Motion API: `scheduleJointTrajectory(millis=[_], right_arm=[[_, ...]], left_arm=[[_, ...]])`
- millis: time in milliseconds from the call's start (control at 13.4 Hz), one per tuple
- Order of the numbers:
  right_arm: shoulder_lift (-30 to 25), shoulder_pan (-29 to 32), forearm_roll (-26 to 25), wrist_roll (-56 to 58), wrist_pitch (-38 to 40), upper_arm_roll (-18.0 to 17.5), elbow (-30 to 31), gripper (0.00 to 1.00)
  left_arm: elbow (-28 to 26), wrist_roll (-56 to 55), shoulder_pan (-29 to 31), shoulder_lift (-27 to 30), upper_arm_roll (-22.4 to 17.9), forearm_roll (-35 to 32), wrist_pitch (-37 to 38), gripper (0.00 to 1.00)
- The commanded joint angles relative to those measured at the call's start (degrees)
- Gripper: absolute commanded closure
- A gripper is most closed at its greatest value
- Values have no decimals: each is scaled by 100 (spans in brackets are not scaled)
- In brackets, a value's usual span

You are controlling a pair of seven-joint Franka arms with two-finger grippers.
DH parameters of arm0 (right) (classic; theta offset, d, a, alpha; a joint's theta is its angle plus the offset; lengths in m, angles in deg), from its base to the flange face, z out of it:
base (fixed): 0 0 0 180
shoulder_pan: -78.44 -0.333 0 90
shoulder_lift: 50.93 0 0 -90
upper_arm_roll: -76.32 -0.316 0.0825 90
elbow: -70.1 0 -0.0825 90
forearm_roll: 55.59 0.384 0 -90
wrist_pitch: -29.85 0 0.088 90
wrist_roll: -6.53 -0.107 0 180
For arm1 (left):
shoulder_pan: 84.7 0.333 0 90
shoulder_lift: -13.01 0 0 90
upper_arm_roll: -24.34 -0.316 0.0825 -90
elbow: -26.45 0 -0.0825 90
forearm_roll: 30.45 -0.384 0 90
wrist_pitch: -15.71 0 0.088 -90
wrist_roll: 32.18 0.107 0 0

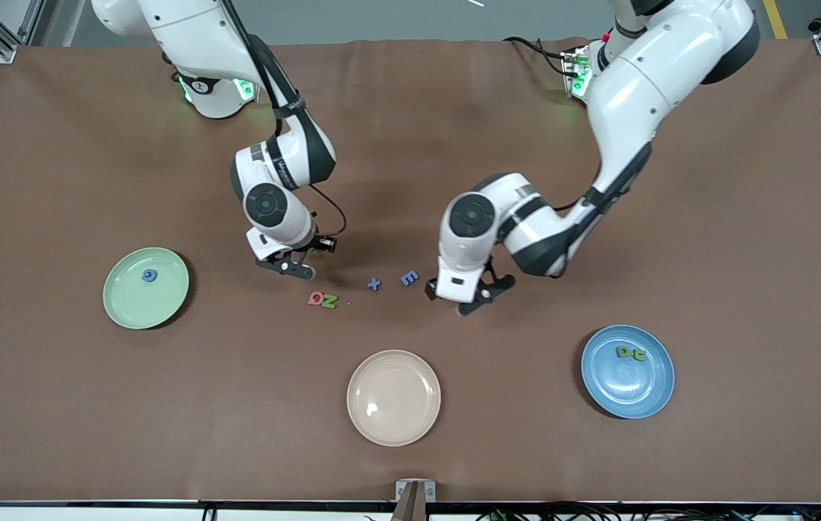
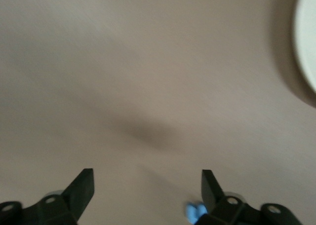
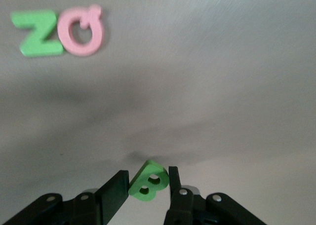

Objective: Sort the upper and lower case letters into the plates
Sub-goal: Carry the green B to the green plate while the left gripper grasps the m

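Note:
My right gripper is shut on a green letter B, held between its fingertips just over the table by the red Q and green Z. The Q and Z also show in the right wrist view. My left gripper is open and low over the table beside the blue letter m, which shows by one finger. A blue x lies between. The pale green plate holds one blue letter. The blue plate holds two green letters.
A cream-beige plate sits nearer the front camera than the loose letters; its rim shows in the left wrist view. The brown table cover spreads around all plates.

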Motion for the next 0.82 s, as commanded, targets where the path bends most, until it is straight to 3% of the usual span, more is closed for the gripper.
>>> scheduleJointTrajectory(millis=[0,449,748], right_arm=[[-476,537,23,810,376,91,133,80],[-407,1240,-73,3559,377,1154,168,80],[-337,2102,-451,4688,97,1226,159,80]], left_arm=[[818,-201,-631,-498,-377,177,15,9],[1285,-429,-1142,-956,-553,353,-91,21],[1268,-447,-1397,-1000,-870,361,-161,25]])
